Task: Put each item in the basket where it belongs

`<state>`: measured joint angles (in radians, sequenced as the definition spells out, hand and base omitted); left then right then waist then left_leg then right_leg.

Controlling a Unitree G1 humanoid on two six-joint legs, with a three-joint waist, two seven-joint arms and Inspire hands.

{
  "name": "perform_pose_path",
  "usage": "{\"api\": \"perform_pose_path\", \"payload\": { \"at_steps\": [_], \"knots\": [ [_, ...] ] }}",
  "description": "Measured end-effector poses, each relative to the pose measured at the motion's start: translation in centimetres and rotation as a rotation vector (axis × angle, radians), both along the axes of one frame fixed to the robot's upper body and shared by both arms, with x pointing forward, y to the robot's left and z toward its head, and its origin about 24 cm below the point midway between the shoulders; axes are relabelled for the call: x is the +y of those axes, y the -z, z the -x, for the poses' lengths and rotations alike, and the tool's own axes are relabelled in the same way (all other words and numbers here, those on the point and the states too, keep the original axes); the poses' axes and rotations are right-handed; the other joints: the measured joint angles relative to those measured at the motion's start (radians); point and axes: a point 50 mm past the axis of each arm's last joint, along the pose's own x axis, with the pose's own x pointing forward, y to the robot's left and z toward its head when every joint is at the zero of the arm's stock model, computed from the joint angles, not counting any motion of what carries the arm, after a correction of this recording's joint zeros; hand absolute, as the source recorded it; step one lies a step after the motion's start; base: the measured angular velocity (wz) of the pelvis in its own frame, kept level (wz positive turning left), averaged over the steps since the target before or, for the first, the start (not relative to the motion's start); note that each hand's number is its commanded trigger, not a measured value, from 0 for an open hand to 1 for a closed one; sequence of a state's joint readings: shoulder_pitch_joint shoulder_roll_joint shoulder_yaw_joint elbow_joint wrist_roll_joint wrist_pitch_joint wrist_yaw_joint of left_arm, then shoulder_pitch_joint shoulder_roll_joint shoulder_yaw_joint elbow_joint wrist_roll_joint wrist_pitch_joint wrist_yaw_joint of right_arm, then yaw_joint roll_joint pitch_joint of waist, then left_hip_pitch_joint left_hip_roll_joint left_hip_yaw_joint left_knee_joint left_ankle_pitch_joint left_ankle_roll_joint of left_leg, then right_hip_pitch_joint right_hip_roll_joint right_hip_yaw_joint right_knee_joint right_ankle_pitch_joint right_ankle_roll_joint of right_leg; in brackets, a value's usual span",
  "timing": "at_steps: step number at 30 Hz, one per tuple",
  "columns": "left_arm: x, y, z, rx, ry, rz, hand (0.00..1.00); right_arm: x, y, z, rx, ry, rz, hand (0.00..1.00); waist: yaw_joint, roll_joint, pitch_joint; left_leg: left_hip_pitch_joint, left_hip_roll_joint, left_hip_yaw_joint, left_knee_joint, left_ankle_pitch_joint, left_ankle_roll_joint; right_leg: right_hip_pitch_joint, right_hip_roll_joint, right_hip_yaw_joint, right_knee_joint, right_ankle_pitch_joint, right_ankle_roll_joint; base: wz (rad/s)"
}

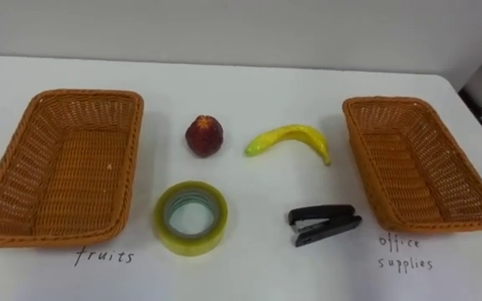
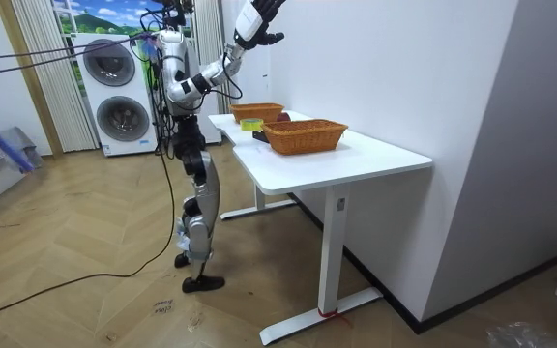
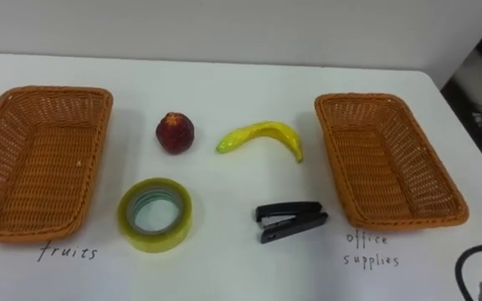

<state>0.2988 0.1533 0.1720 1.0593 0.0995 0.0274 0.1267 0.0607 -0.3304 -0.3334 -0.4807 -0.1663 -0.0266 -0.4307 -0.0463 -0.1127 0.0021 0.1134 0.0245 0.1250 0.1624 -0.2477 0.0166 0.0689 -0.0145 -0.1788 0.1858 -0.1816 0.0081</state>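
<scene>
Seen from the robot's head, a white table (image 1: 241, 276) filled the scene. Nearest its front edge were two handwritten labels, one under each basket. Just beyond them lay one roll of yellow tape (image 1: 191, 218), flat with its hole facing up, and to its right one black stapler (image 1: 325, 225), its long axis running left to right.

Farther back sat one round red fruit (image 1: 204, 135), directly behind the tape. To its right was one yellow banana (image 1: 289, 141), lying left to right with its curve arching away from the robot and its right tip turned back towards the near edge. All four things rested on the tabletop between the baskets, none touching another.

There were two brown wicker baskets, each with its long axis running near to far: the left basket (image 1: 57, 230) at the robot's left and the right basket (image 1: 429, 224) at its right. A pale wall rose behind the table's far edge.

In the room view, the robot stood at the table's side facing that wall. Its right hand (image 2: 256, 19) was lifted high above the table; it was open. Two stacked washing machines (image 2: 114, 92) stood behind the robot on a wooden herringbone floor (image 2: 85, 290).
</scene>
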Motion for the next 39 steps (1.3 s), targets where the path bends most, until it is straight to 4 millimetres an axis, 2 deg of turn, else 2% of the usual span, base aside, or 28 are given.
{"api": "perform_pose_path", "payload": {
  "at_steps": [4,12,16,18,25,33,39],
  "knots": [
    [0.0,0.0,-0.1,0.006,0.009,0.012,0.0,0.8,0.4,-0.6,0.089,-0.097,0.039,0.0,0.025,-0.005,0.0,0.001,-0.001,-0.002,0.0,0.0,0.0,0.001,-0.002,-0.001,-0.001,0.0,0.0,0.0],
    [0.1,0.0,-0.1,0.02,0.056,0.012,0.0,3.4,1.9,-1.9,0.298,-0.301,0.161,0.0,0.033,-0.005,-0.0002,0.001,-0.001,-0.003,0.002,0.0,0.0,0.002,-0.001,0.0,-0.003,0.0,0.0,0.01],
    [0.2,0.0,-0.2,0.021,0.06,0.009,0.0,3.8,2.5,-2.2,0.386,-0.366,0.196,0.0,0.037,-0.006,-0.0013,0.002,0.0,-0.007,0.002,0.0,0.0,0.008,-0.003,-0.012,-0.004,0.0,0.0,0.03],
    [0.3,-0.1,-0.3,0.019,0.062,0.009,0.0,3.9,2.8,-2.3,0.429,-0.391,0.203,0.0,0.027,-0.009,-0.0021,0.003,0.0,-0.014,0.004,0.0,0.0,0.018,-0.005,-0.017,-0.013,0.0,0.0,0.14],
    [0.6,-0.1,-1.2,0.02,0.092,0.031,0.0,5.0,5.9,-3.3,0.696,-0.493,0.264,0.0,0.031,-0.01,-0.0021,0.002,0.0,-0.019,0.013,0.0,0.0,0.025,-0.006,-0.018,-0.015,0.002,-0.001,0.02],
    [0.6,-0.1,-1.5,0.013,0.094,0.032,0.0,5.2,6.5,-3.3,0.823,-0.55,0.323,0.0,0.036,-0.011,-0.0016,0.002,-0.001,-0.021,0.011,0.0,0.0,0.026,-0.004,-0.018,-0.016,0.003,-0.001,0.01],
    [0.7,-0.1,-1.8,0.007,0.086,0.038,0.0,5.2,6.8,-3.2,0.906,-0.58,0.39,0.0,0.057,-0.015,0.0004,0.003,0.0,-0.02,0.012,0.0,0.0,0.026,-0.004,-0.015,-0.017,0.003,-0.001,0.0]
  ]
}}
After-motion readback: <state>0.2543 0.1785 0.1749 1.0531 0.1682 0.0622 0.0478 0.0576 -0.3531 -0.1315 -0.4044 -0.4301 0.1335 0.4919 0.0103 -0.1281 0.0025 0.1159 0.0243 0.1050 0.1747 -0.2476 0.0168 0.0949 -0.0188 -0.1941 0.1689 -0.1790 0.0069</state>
